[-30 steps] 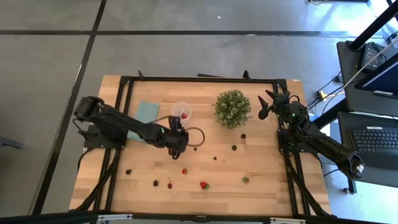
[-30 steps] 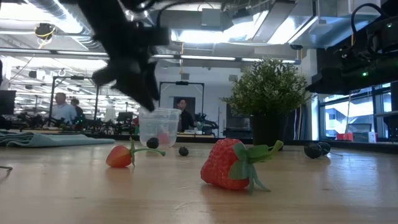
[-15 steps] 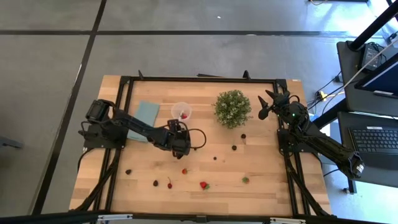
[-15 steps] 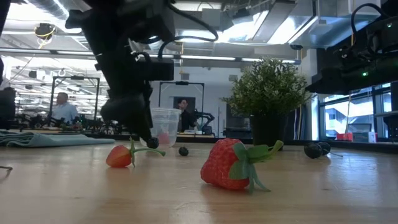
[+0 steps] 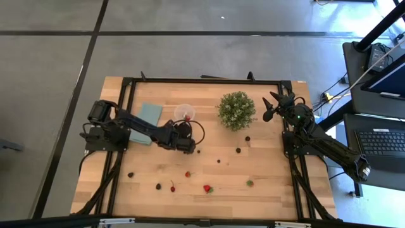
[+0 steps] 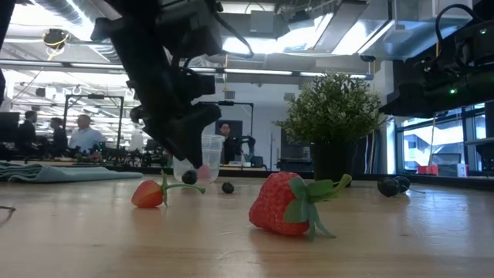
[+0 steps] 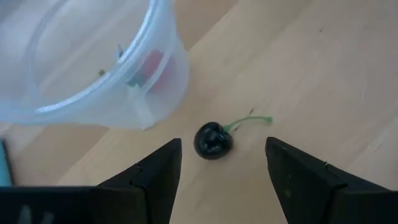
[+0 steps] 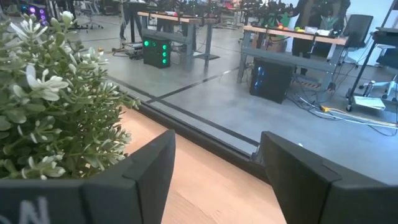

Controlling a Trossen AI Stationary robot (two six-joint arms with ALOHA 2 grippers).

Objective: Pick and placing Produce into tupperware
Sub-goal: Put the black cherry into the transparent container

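Wooden desk (image 5: 266, 177) carries scattered produce, where the left claw (image 7: 217, 163) stands wide over a dark cherry (image 7: 213, 140) beside the tupperware (image 5: 184, 113), while the right claw (image 5: 269, 107) waits wide by the plant (image 5: 236, 110).

Cup (image 5: 184, 112) left of plant (image 5: 236, 110), berries (image 5: 207, 188) scattered before them on table (image 5: 266, 190)
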